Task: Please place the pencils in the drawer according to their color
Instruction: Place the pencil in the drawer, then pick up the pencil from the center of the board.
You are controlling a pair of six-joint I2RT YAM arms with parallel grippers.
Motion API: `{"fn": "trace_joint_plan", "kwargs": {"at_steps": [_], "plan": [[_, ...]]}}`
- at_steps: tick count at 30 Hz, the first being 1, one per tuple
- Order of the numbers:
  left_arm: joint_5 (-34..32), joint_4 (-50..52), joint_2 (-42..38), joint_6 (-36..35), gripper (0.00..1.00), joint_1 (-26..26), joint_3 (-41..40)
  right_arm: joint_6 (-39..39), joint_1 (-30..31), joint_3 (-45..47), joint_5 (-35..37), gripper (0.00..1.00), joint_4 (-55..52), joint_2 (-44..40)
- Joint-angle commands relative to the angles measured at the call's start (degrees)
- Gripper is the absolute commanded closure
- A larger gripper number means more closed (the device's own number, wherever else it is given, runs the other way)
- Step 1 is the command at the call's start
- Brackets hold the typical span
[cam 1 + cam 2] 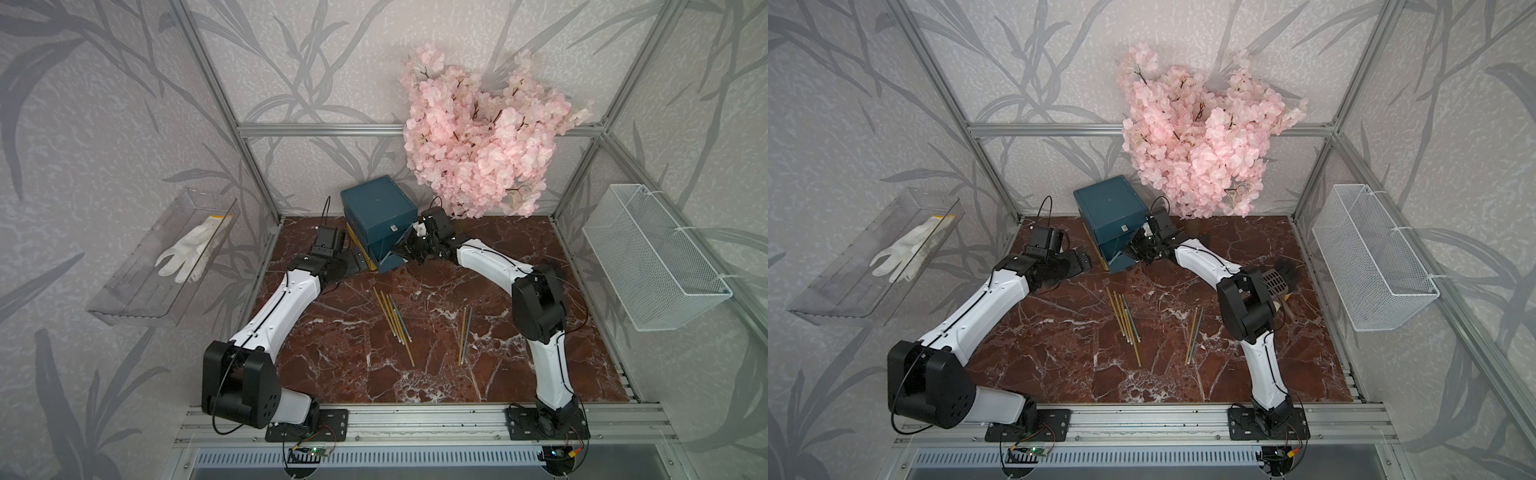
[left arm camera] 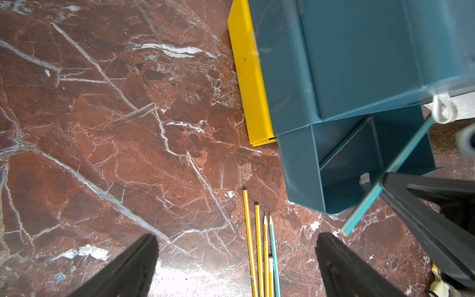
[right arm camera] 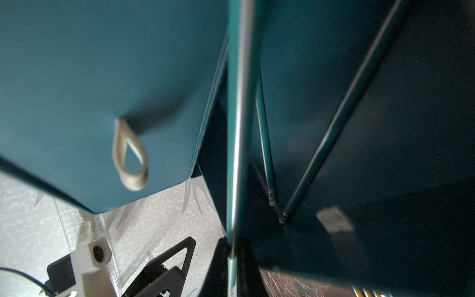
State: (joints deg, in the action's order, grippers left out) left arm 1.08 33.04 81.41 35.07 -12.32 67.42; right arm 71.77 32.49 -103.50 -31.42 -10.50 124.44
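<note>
The right end effector (image 1: 409, 251) is pinched tight on a teal pencil (image 3: 239, 128). The shaft runs forward from its fingertips into the open teal drawer (image 2: 347, 180) at the bottom of the drawer chest (image 1: 380, 212). Two more teal pencils (image 3: 334, 128) already lie inside that drawer, just ahead of the held one.

The left end effector (image 2: 237, 239) hangs wide open with nothing in it. A yellow drawer (image 2: 246, 77) pokes out of the chest ahead of it, and a cluster of loose pencils (image 2: 258, 244), mostly yellow with one teal, lies on the counter (image 2: 102, 128) right beneath it. A second pair (image 1: 465, 332) lies well behind the right end effector.

To my eye these pencils are light, stiff and glossy, so they would roll on the stone and could slide in a loose pinch. I'd take each one across the shaft near its middle and keep clear of the sharpened points, which look easy to snap.

I can read no writing anywhere. The white loop tab (image 3: 131, 159) beside the right end effector is plain.
</note>
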Motion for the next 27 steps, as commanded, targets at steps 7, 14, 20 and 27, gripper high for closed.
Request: {"fn": "trace_joint_plan", "kwargs": {"at_steps": [7, 14, 20, 27], "plan": [[-1.0, 1.7, -0.6, -0.9, 0.00, 0.1, 1.8, 2.1, -0.6, -6.1, 1.4, 0.95, 0.7, 3.6], [-1.0, 1.6, -0.6, -0.7, 0.00, 0.1, 1.8, -0.4, -0.6, -5.7, 2.2, 0.62, -1.0, 1.5], [-0.9, 1.4, -0.6, -0.6, 0.00, 0.1, 1.8, -3.3, -0.5, -2.4, 2.0, 0.61, -1.7, -3.0], [-1.2, 1.3, -0.9, -1.0, 0.00, 0.1, 1.6, -10.4, 0.2, 6.8, 1.7, 0.60, -5.4, -11.8]]}}
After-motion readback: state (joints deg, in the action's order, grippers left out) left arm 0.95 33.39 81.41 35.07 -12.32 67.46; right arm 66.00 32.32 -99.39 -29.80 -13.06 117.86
